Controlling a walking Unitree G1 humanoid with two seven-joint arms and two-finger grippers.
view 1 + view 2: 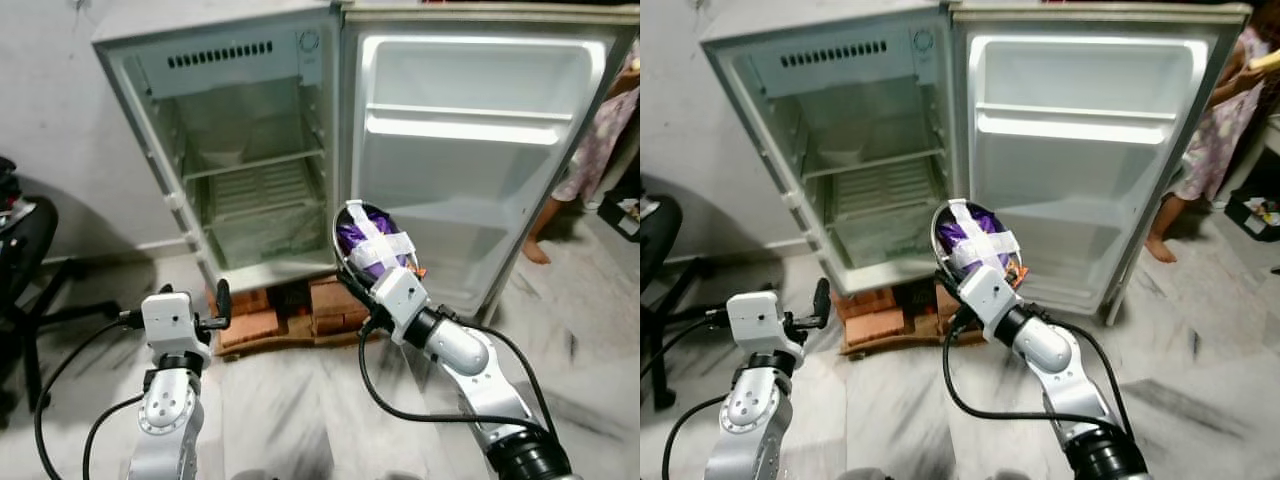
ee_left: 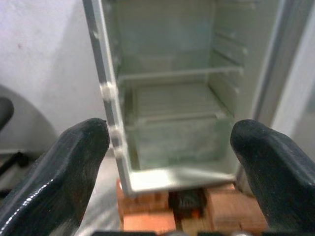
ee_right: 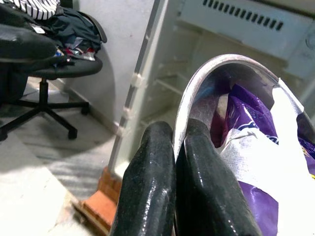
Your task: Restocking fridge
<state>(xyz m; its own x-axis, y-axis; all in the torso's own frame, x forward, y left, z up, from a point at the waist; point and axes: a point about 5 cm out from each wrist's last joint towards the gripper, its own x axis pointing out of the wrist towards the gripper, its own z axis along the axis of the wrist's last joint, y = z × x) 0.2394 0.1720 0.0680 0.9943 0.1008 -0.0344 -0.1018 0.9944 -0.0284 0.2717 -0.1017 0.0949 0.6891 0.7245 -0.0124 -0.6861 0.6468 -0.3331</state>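
Bare marble floor (image 1: 290, 400) lies open between the robot and the fridge (image 1: 240, 150), which stands on bricks (image 1: 270, 315) with its door (image 1: 470, 150) swung wide. The right gripper (image 3: 174, 147) pinches the rim of a steel bowl (image 1: 345, 240) (purple packets (image 1: 362, 240) taped inside), fingers closed on it, just before the door's lower edge. The left gripper (image 2: 170, 142) hovers wide open, holding nothing, facing the wire shelves (image 1: 255, 165).
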